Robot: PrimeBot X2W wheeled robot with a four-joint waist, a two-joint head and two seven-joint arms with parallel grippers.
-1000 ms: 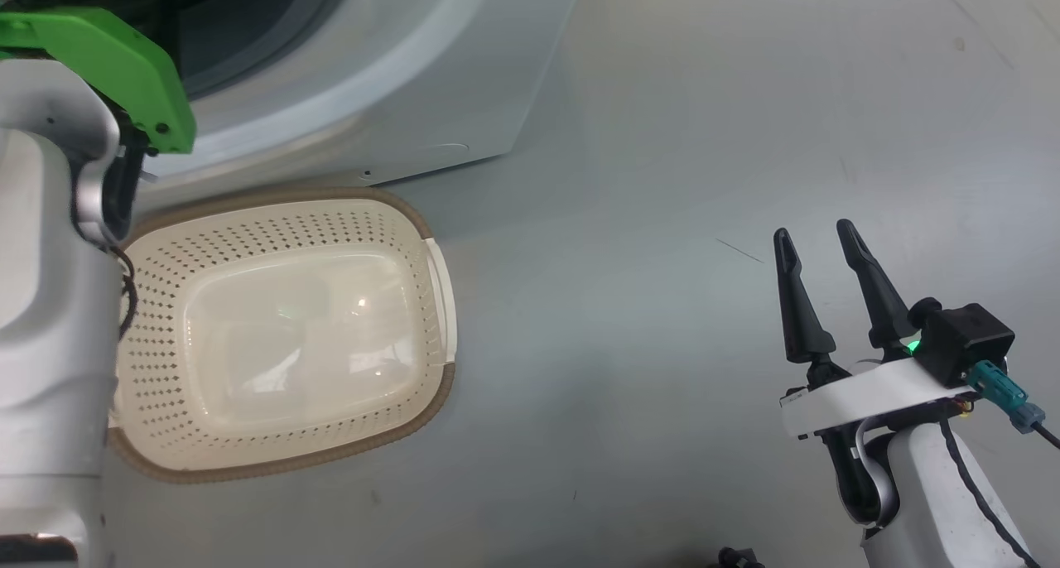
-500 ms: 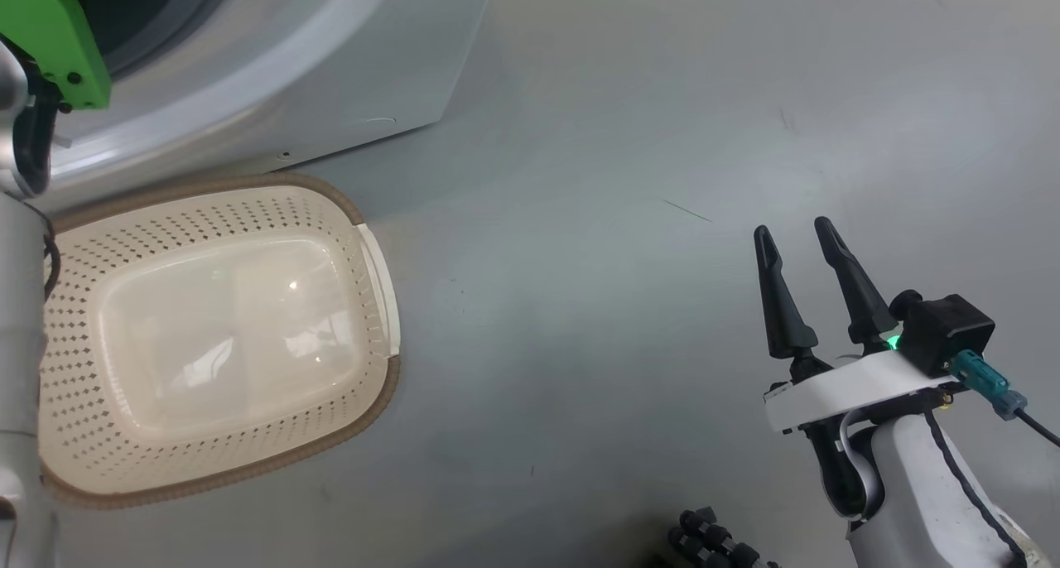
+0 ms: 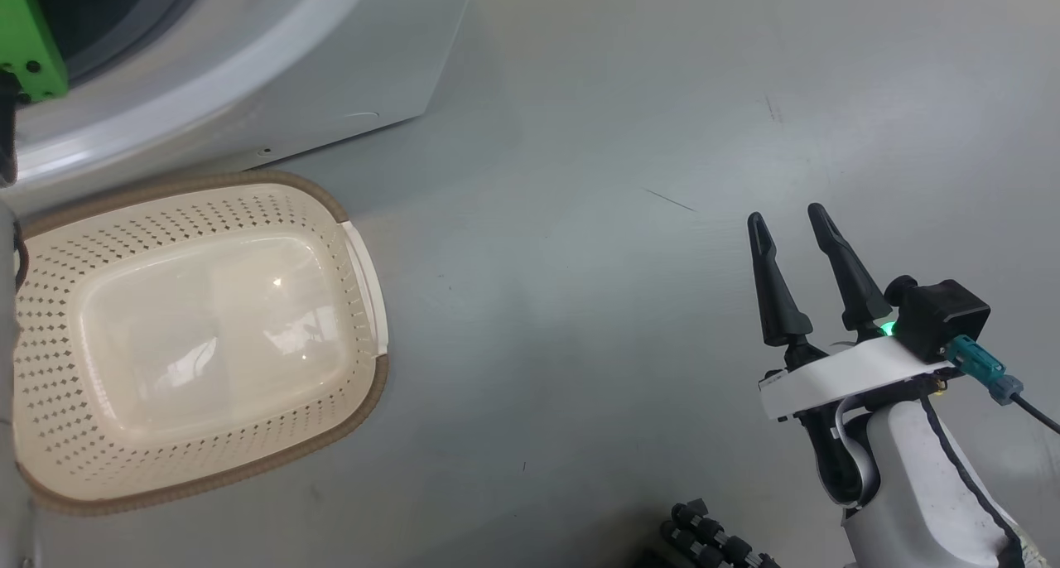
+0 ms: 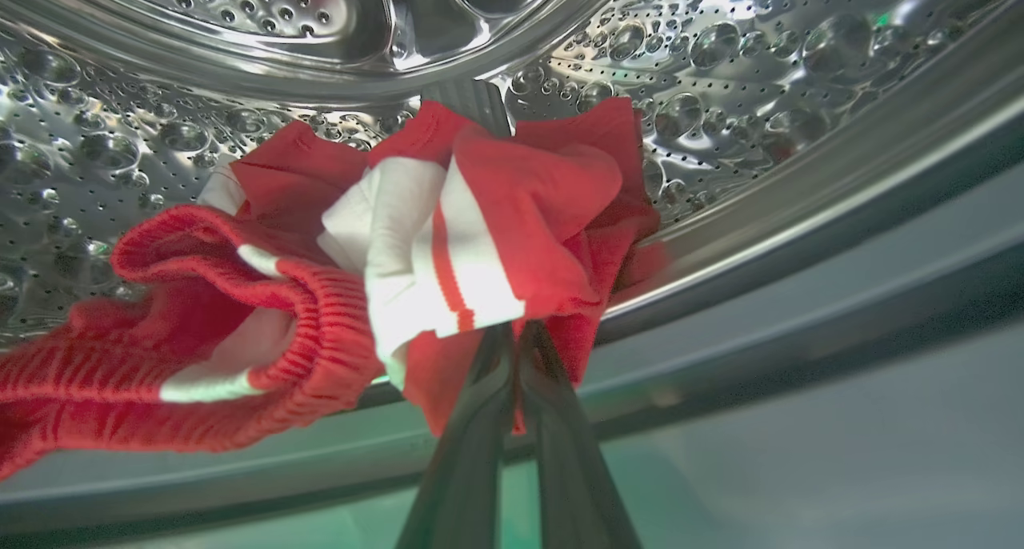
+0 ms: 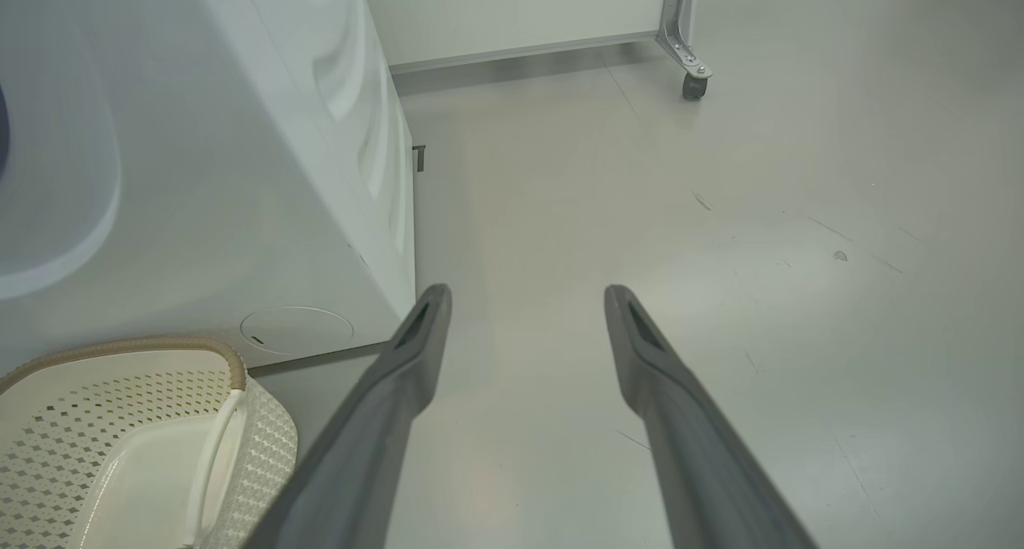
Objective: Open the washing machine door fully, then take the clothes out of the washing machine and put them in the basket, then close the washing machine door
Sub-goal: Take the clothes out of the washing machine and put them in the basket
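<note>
**Jersey pinched inside the drum; the lift-out comes next**

The step in hand is unloading. The washing machine (image 3: 248, 63), a smooth white cabinet, stands left of the right gripper (image 3: 785, 216), whose fingers are spread apart on nothing above the bare grey floor (image 3: 621, 137). Its steel drum (image 4: 720, 45), glossy, dimpled and perforated, curves beyond the left gripper (image 4: 516, 349). The basket (image 3: 364, 402), cream perforated plastic with a brown woven-look rim, sits empty well left of the right fingers. The clothes (image 4: 528, 205), one soft red jersey with white trim and ribbed edging, bunch around the left fingers, which are pressed together on a fold. Next, I judge, comes a slow pull over the drum's lip so the limp cloth does not snag, then a carry to the basket.
</note>
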